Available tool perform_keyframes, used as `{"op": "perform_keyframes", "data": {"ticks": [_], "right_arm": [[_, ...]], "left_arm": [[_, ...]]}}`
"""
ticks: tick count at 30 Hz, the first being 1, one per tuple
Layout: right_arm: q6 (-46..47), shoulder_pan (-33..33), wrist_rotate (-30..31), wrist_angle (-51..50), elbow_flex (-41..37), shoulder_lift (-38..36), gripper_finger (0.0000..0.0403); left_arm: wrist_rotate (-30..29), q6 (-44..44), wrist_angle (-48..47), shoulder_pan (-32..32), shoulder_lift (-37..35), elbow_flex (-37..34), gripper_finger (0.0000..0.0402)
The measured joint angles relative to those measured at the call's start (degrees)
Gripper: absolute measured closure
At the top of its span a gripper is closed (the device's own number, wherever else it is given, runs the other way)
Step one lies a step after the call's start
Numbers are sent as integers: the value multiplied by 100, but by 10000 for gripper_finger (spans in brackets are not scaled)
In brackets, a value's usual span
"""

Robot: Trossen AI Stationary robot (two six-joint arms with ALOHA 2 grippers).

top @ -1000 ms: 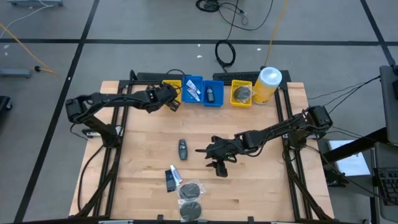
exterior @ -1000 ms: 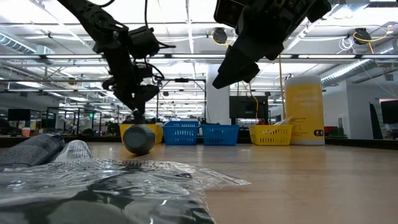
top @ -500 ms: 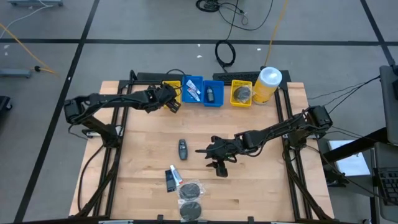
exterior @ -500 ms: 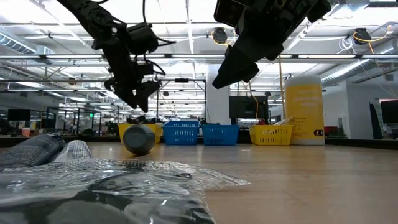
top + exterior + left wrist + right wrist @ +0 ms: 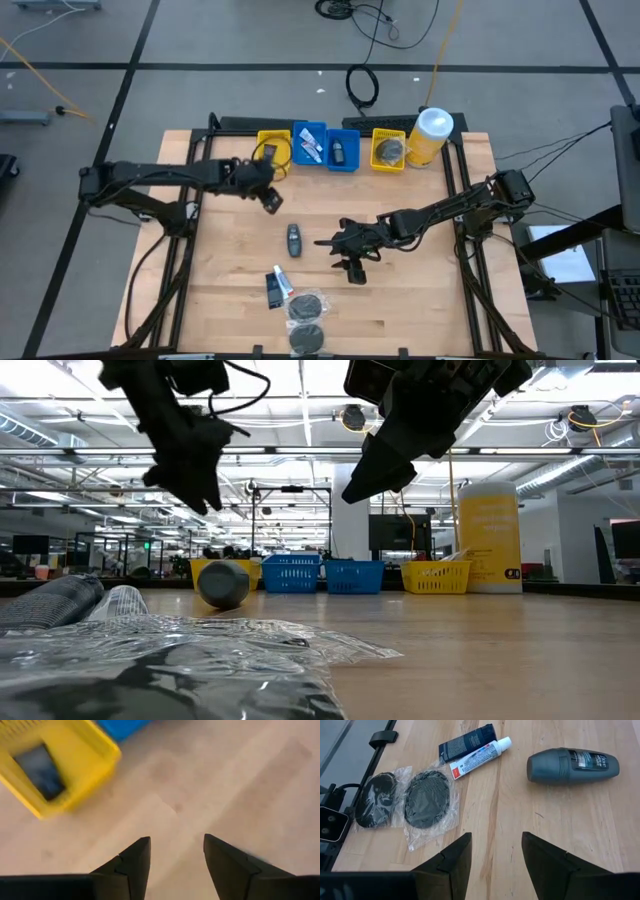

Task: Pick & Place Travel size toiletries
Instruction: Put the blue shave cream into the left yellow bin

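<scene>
A dark grey bottle (image 5: 293, 238) (image 5: 572, 765) lies on its side mid-table. Nearer the near edge lie a white printed tube (image 5: 284, 281) (image 5: 480, 757), leaning on a flat dark packet (image 5: 272, 291) (image 5: 466, 741), and two bagged dark mesh puffs (image 5: 305, 306) (image 5: 426, 797). My right gripper (image 5: 352, 268) (image 5: 492, 851) hovers open, right of the bottle, above bare wood. My left gripper (image 5: 272, 198) (image 5: 175, 851) is open above bare wood, between the left yellow bin (image 5: 273, 146) (image 5: 55, 765) and the bottle. A dark packet (image 5: 40, 770) lies in that bin.
Along the far edge stand a row of bins: the yellow one, two blue ones (image 5: 325, 147) holding two tubes and a small bottle, and another yellow one (image 5: 388, 150) with a puff. A big yellow canister (image 5: 430, 135) stands at their right. Bare wood lies right of the bottle.
My left gripper has drawn back from the left yellow bin at the far edge, moving toward the near edge and the table's middle. My right arm has kept still. The things on the table have not moved.
</scene>
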Motion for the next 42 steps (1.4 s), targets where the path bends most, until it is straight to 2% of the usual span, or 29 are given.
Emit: {"op": "perform_keyframes", "data": {"ticks": [7, 15, 22, 27, 31, 42], "right_arm": [[14, 0, -2, -10, 0, 0, 238], [16, 0, -20, -26, 0, 0, 238], [16, 0, -22, -28, 0, 0, 238], [16, 0, -24, -31, 0, 0, 238], [16, 0, -22, -31, 0, 0, 238], [-102, 0, -14, -24, 0, 0, 238]], "left_arm": [[526, -1347, -468, -1112, 6, 0, 228], [430, -2788, -281, -2616, 55, 0, 227], [3, -4051, 73, -3657, 254, 0, 227], [44, -4800, 243, -4023, 662, 0, 227], [119, -5055, 561, -4175, 967, -4, 227], [606, -5990, 830, -4332, 1541, -4, 227]]}}
